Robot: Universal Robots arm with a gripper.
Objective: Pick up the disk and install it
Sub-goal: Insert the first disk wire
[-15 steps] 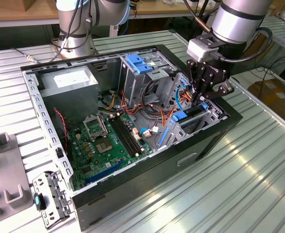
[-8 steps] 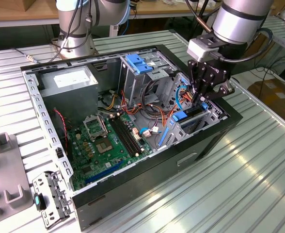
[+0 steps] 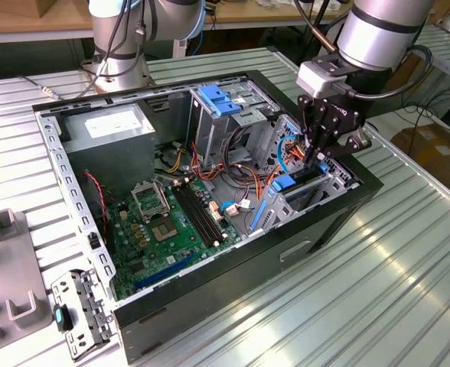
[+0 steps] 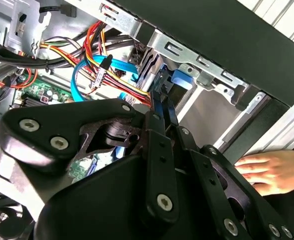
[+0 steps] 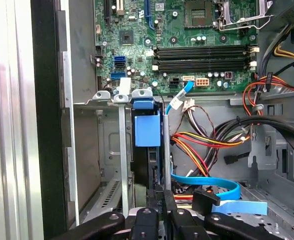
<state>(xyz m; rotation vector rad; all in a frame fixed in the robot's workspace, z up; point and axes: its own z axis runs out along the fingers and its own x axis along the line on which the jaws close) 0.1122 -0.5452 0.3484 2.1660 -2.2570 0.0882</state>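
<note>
Black two-fingered gripper (image 3: 319, 155) on the silver robot arm (image 3: 378, 30) hangs inside the open black desktop computer case (image 3: 233, 252), at the drive bay on the exterior view's right. Its fingers (image 5: 159, 200) are pinched closed on the upper edge of the disk (image 5: 148, 150), a flat metal hard drive with blue plastic rails, which stands on edge in the bare-metal drive cage (image 5: 119, 150), between the cage's upright walls. The disk's blue plastic end tab (image 4: 181, 79) sits level with the cage rim. Red, yellow and orange power wires (image 5: 197, 145) and a flat light-blue data cable (image 5: 212, 185) lie just beside the cage. The green motherboard (image 3: 167, 229) fills the case floor, the grey power-supply box (image 3: 106, 126) its far corner. A person's hand (image 4: 267, 170) rests on the ribbed metal table (image 3: 409, 267) beside the case.
</note>
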